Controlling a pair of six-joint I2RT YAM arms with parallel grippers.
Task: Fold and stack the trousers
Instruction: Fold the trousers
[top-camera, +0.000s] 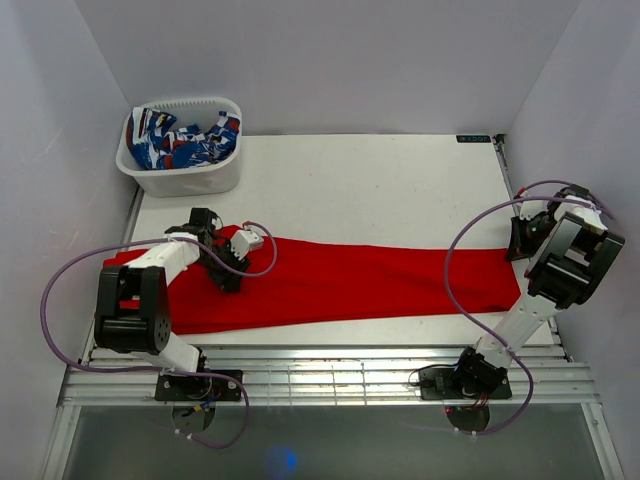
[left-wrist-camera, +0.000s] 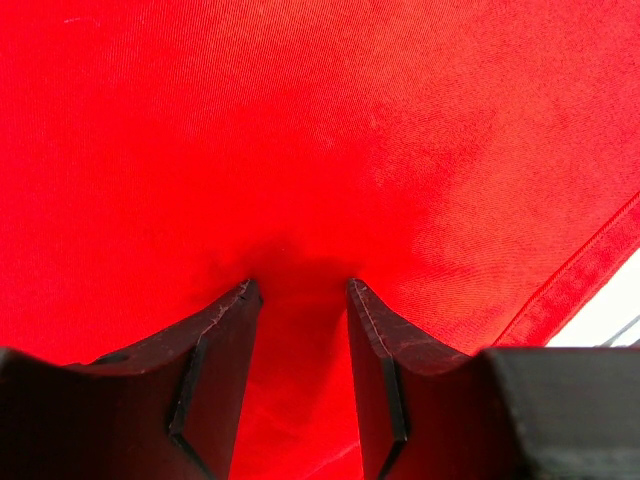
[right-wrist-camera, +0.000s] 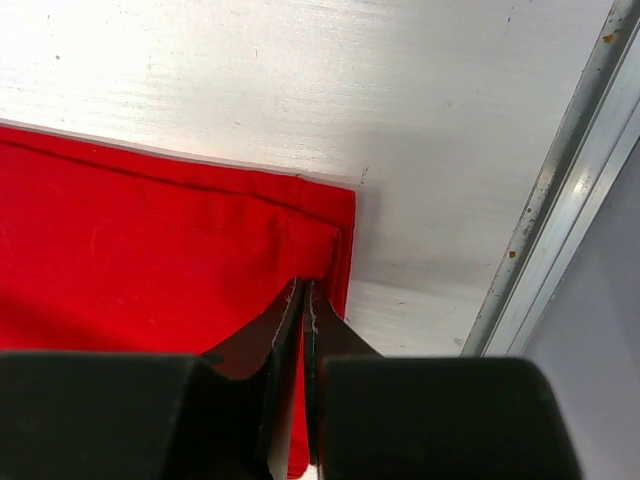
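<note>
The trousers (top-camera: 340, 285) lie flat on the table (top-camera: 380, 180), long axis running left to right, with the right gripper (right-wrist-camera: 303, 290) clamped on the right-end hem corner and the left gripper (left-wrist-camera: 300, 288) parted, astride a pucker near the left end.

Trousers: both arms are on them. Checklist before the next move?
1. Right claw shut on the hem corner of the trousers: ok.
2. Left claw holding cloth: cannot tell; its fingers stand apart with red cloth bunched between them.
3. Trousers spread flat along the table: ok.
4. Both layers caught in the right pinch: cannot tell.
5. Basket out of the way: ok, at the far left corner, apart from the trousers.
</note>
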